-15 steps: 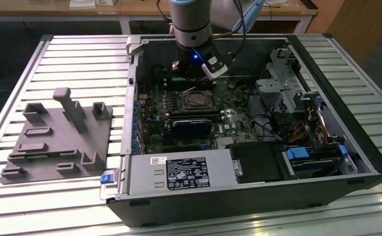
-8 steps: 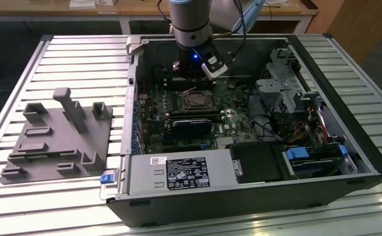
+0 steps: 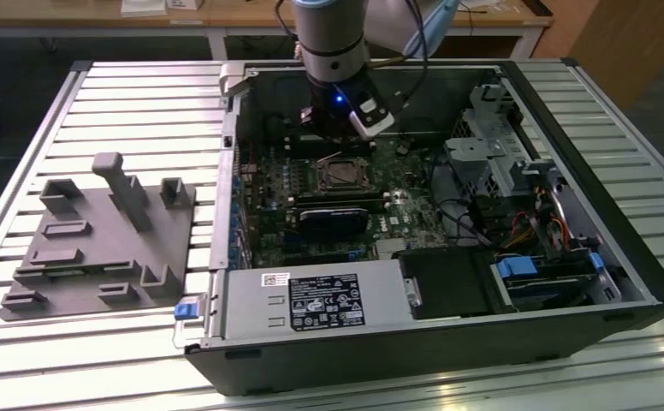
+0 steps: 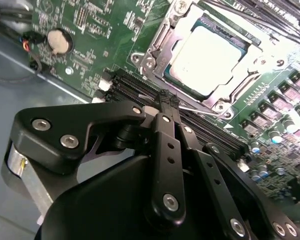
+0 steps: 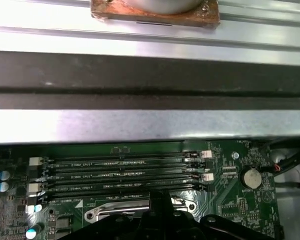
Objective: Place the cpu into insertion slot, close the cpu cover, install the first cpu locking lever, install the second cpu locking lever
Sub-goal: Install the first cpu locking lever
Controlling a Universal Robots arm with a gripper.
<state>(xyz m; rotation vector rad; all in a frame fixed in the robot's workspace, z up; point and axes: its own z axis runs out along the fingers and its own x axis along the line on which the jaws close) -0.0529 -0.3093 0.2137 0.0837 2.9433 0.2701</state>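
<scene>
The cpu [image 4: 209, 55] lies in the insertion slot [image 3: 339, 175] on the green board, its pale metal top showing. The cpu cover [image 4: 158, 42], a silvery frame, lies flat around it. A thin wire locking lever [image 4: 204, 111] runs along the socket's edge, on the side toward the memory slots. My gripper [image 4: 167, 97] is shut, its black fingertips pressed together right at that lever's end, between the socket and the memory slots. Whether the tips touch the wire I cannot tell. In the exterior view the gripper [image 3: 338, 145] hangs just behind the socket.
Long black memory slots [image 5: 120, 172] run beside the socket. A black heatsink block [image 3: 334, 221] sits in front of it, a power supply [image 3: 315, 301] nearer still. Drive cages and cables [image 3: 503, 171] fill the exterior view's right. A grey fixture tray [image 3: 103, 240] lies outside the case.
</scene>
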